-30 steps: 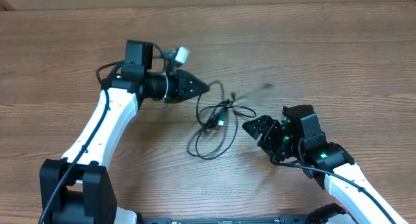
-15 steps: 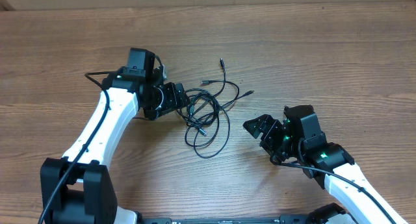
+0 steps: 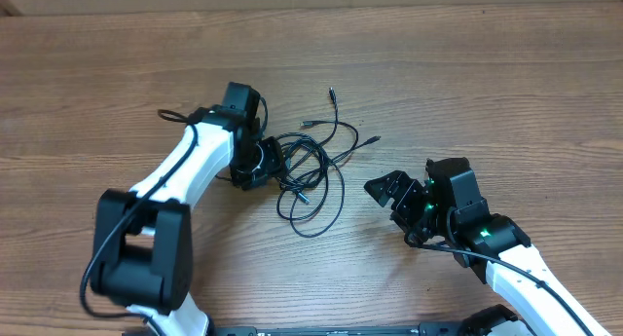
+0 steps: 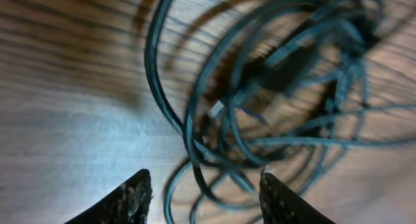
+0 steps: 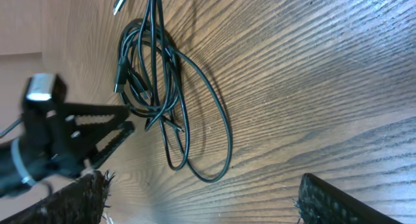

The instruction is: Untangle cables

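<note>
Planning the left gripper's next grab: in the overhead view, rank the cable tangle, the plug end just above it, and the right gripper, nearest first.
1. Cable tangle: just right of the left gripper.
2. Plug end: up-right, above the tangle.
3. Right gripper: far right, past the tangle.

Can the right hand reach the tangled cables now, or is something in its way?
Probably yes. The right hand is open and faces the cables across bare table, with nothing between them. The left hand sits at the tangle's opposite side, clear of that approach.
</note>
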Controlling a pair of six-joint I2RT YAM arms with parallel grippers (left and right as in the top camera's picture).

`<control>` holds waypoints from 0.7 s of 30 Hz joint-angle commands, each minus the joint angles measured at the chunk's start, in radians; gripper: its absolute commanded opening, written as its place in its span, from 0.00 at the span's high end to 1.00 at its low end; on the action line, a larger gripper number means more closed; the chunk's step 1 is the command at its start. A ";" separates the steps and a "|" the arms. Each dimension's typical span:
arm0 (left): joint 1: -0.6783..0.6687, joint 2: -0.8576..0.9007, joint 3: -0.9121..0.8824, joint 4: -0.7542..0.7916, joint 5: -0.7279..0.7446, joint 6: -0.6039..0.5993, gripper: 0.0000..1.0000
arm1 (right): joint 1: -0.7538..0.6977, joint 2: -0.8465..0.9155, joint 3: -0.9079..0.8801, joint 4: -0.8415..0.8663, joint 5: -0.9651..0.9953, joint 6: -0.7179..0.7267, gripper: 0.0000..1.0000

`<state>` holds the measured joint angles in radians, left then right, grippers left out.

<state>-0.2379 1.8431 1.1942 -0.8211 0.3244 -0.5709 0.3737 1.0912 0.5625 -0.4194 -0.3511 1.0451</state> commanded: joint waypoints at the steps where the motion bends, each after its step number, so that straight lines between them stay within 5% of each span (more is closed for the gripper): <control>1: -0.008 0.073 0.012 0.025 -0.021 -0.062 0.43 | -0.001 -0.008 -0.004 0.002 0.014 -0.007 0.07; 5: -0.008 0.129 0.012 0.057 -0.017 -0.118 0.40 | -0.001 -0.008 -0.004 0.002 0.018 -0.007 0.06; 6: -0.008 0.140 0.012 0.059 -0.017 -0.126 0.50 | -0.001 -0.007 -0.004 0.002 0.018 -0.007 0.06; 7: -0.009 0.148 0.012 0.059 -0.017 -0.126 0.83 | -0.001 -0.007 -0.004 0.002 0.018 -0.007 0.06; 8: -0.009 0.153 0.012 0.058 -0.017 -0.125 0.96 | -0.001 -0.007 -0.004 0.002 0.018 -0.007 0.06; 16: 0.019 0.063 0.103 -0.019 -0.010 0.027 0.96 | -0.001 -0.008 -0.004 0.004 -0.028 -0.009 0.06; 21: 0.022 -0.084 0.198 -0.100 0.015 0.269 0.96 | -0.001 -0.007 -0.004 0.080 -0.208 -0.198 0.06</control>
<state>-0.2218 1.8919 1.3121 -0.9001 0.3241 -0.5064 0.3737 1.0912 0.5625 -0.3756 -0.4263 0.9813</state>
